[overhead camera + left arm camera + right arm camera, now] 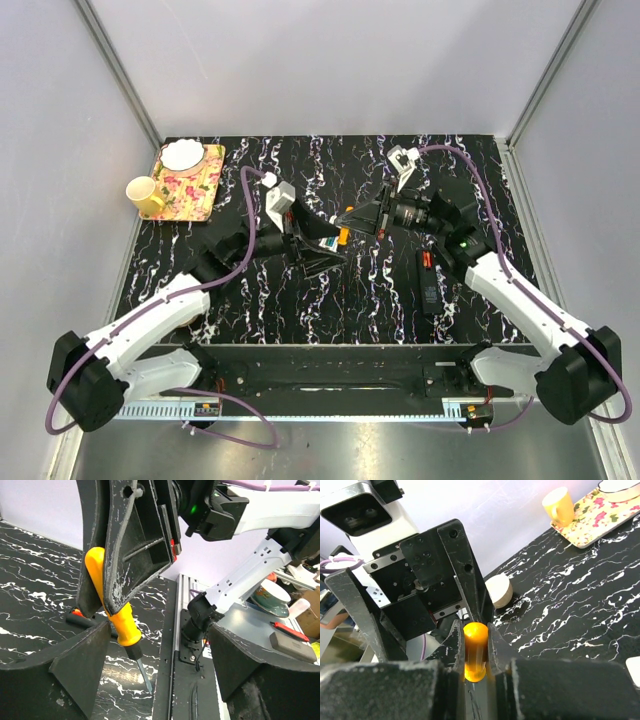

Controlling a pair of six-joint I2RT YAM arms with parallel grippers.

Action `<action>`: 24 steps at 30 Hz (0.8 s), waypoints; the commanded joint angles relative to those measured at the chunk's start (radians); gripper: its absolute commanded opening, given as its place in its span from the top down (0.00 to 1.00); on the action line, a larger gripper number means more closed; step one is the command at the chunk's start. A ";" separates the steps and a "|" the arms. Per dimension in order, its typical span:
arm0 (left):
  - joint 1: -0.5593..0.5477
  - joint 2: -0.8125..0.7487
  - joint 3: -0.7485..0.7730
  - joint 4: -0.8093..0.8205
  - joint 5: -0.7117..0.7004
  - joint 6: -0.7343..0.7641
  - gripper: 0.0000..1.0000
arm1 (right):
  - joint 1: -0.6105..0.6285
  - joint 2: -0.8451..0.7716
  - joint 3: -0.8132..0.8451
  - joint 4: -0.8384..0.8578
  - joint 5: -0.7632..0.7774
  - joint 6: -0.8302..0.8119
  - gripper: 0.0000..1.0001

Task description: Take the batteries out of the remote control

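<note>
The remote control lies flat on the table, close beside my right forearm on its inner side. The small red-orange spot at its far end I take for one of the batteries, seated in the compartment and not yet taken out; I cannot make out any others. Nothing touches the remote.

Over the middle of the table, well apart from it, hangs the screwdriver. My right gripper is clamped narrow on the rounded end of its orange handle. My left gripper stands wide, fingers either side of the tool and clear of it, the blade bare between them.

I judge this a handover. The tool goes to the arm nearest the remote, so its blade can pry the cells out. Gripped so far from the tip, the blade may wobble under pressure.
</note>
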State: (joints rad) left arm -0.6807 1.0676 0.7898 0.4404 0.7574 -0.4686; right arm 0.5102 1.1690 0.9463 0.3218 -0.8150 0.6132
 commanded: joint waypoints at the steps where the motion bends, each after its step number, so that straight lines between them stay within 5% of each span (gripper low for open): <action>1: 0.001 0.015 0.049 -0.045 -0.044 0.062 0.18 | 0.005 -0.023 0.026 -0.064 0.070 -0.044 1.00; 4: 0.001 0.048 0.071 -0.034 -0.021 0.059 0.25 | 0.005 -0.023 0.017 -0.035 0.051 -0.030 1.00; 7: 0.001 0.077 0.080 0.000 -0.012 0.044 0.47 | 0.005 -0.031 0.000 -0.010 0.047 -0.018 1.00; 10: 0.001 0.100 0.086 0.043 -0.018 0.018 0.81 | 0.005 -0.035 -0.015 0.019 0.036 -0.003 1.00; 11: 0.001 0.104 0.089 0.052 -0.017 0.010 1.00 | 0.007 -0.037 -0.021 0.025 0.028 -0.004 1.00; 16: 0.001 0.104 0.086 0.040 -0.061 0.005 1.00 | 0.005 -0.049 -0.021 0.002 0.002 -0.009 0.93; 19: 0.001 0.074 0.063 0.038 -0.081 0.012 1.00 | 0.004 -0.089 -0.046 -0.009 0.027 -0.018 0.66; 20: 0.001 0.060 0.049 0.040 -0.079 0.016 1.00 | 0.004 -0.098 -0.058 0.000 0.027 -0.015 0.47; 24: 0.001 0.040 0.035 0.052 -0.064 0.013 1.00 | 0.004 -0.117 -0.063 0.010 0.007 -0.003 0.24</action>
State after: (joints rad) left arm -0.6788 1.1580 0.8268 0.4114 0.7052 -0.4675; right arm 0.5087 1.0847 0.8841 0.2928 -0.7795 0.6018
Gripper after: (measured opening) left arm 0.221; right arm 0.688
